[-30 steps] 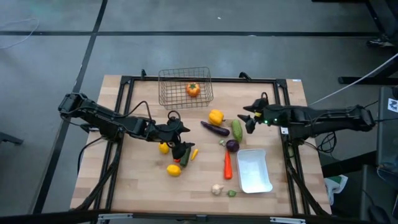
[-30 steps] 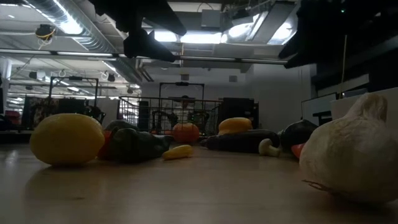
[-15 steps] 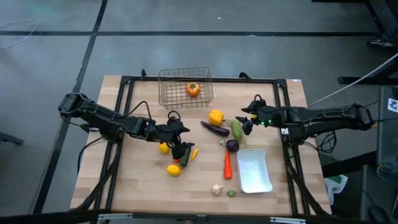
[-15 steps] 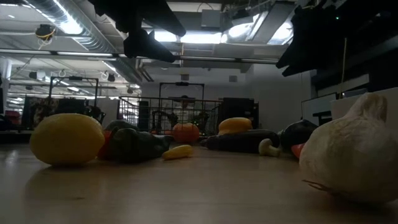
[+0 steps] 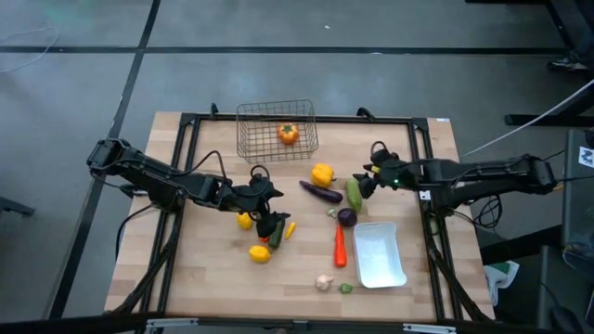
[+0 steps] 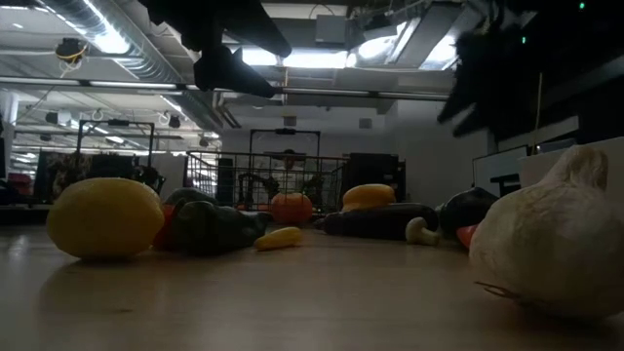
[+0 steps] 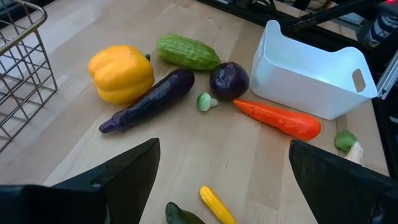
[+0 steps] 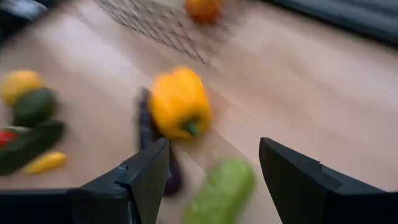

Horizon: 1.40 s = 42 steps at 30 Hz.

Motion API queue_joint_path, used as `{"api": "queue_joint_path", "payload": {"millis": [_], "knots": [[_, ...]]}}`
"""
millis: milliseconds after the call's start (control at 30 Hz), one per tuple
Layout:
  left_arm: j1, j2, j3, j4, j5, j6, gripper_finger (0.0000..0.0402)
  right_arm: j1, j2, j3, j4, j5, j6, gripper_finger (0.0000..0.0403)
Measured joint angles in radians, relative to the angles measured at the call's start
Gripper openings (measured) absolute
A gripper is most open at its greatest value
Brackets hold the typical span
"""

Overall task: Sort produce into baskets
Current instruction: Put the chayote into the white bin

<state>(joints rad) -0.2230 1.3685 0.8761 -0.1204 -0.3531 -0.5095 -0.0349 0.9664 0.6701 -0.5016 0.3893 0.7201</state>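
The wire basket (image 5: 277, 130) stands at the table's far edge with an orange tomato (image 5: 289, 134) inside. The white tray (image 5: 379, 255) sits near the right. A yellow pepper (image 5: 322, 173), purple eggplant (image 5: 320, 192), light green cucumber (image 5: 354, 193), dark purple ball (image 5: 346, 218) and carrot (image 5: 340, 246) lie mid-table. My right gripper (image 8: 214, 155) hovers open above the cucumber (image 8: 221, 190), beside the pepper (image 8: 178, 102). My left gripper (image 7: 222, 149) hangs open over two lemons (image 5: 244, 221), (image 5: 260, 253) and a dark cucumber (image 5: 276, 232), holding nothing.
A garlic bulb (image 5: 323, 282) and a small green piece (image 5: 345, 289) lie near the front edge, left of the tray. A small yellow piece (image 5: 290, 229) rests beside the dark cucumber. A black frame (image 5: 186, 130) runs around the tabletop.
My right gripper has sunk a little toward the light green cucumber, shifting slightly toward the table's left, and has rolled at the wrist. Its fingers stay apart.
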Motion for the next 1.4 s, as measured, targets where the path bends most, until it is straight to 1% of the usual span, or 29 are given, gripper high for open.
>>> {"api": "queue_joint_path", "payload": {"millis": [67, 133, 233, 333, 533, 667, 867, 1067, 1167, 1267, 1400], "knots": [[0.000, 0.000, 0.000, 0.000, 0.000, 0.000, 0.0351, -0.030, 0.028, 0.000, -0.030, -0.023, 0.056, 0.0250], [0.000, 0.000, 0.000, 0.000, 0.000, 0.000, 0.0351, -0.064, 0.061, 0.000, -0.065, -0.085, 0.088, 0.0250], [0.001, 0.000, 0.000, 0.000, 0.000, 0.000, 0.0351, -0.103, 0.124, 0.000, -0.047, -0.197, 0.105, 0.0250], [0.001, 0.000, 0.000, 0.000, 0.000, 0.000, 0.0351, -0.127, 0.193, 0.000, -0.036, -0.248, 0.118, 0.0250], [0.001, 0.000, 0.000, 0.000, -0.002, 0.001, 0.0351, -0.136, 0.312, 0.000, -0.010, -0.258, 0.121, 0.0250], [0.001, 0.000, 0.000, 0.000, -0.003, 0.000, 0.0351, -0.136, 0.365, 0.000, 0.037, -0.314, 0.122, 0.0250], [0.001, 0.000, 0.000, 0.000, -0.003, -0.003, 0.0351, -0.136, 0.417, 0.001, 0.072, -0.331, 0.145, 0.0250], [0.001, 0.000, 0.000, -0.001, -0.003, 0.000, 0.0351, -0.136, 0.475, 0.005, 0.084, -0.385, 0.139, 0.0250], [0.001, 0.000, 0.000, -0.001, -0.003, 0.000, 0.0351, -0.136, 0.482, 0.005, 0.088, -0.383, 0.138, 0.0249], [0.001, 0.000, 0.000, -0.001, -0.003, -0.001, 0.0351, -0.136, 0.482, 0.004, 0.092, -0.380, 0.138, 0.0235], [0.001, 0.000, 0.000, -0.001, -0.003, -0.005, 0.0351, -0.136, 0.482, 0.004, 0.088, -0.377, 0.136, 0.0206]]}}
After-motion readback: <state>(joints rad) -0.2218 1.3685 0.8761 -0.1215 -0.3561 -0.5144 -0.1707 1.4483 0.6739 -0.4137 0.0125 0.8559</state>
